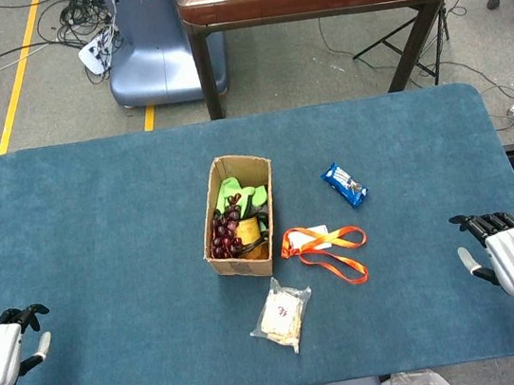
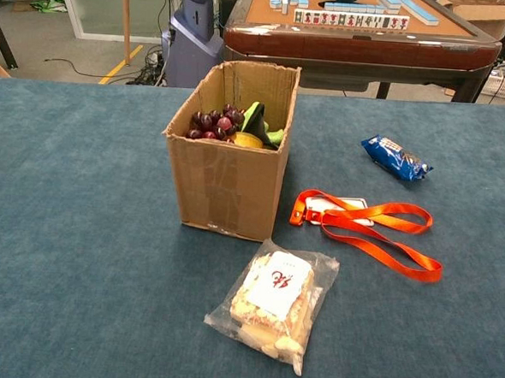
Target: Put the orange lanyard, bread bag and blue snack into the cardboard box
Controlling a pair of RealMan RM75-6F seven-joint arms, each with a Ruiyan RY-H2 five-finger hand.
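Some grapes (image 2: 212, 122) (dark) inside cardboard box (image 2: 229, 181)

The chest view shows neither hand. In the head view the left hand (image 1: 6, 347) is cut by the left edge. The cardboard box (image 2: 227, 183) hides most of its contents; the yellow item (image 2: 248, 141) near the grapes (image 2: 212, 123) is possibly fruit.
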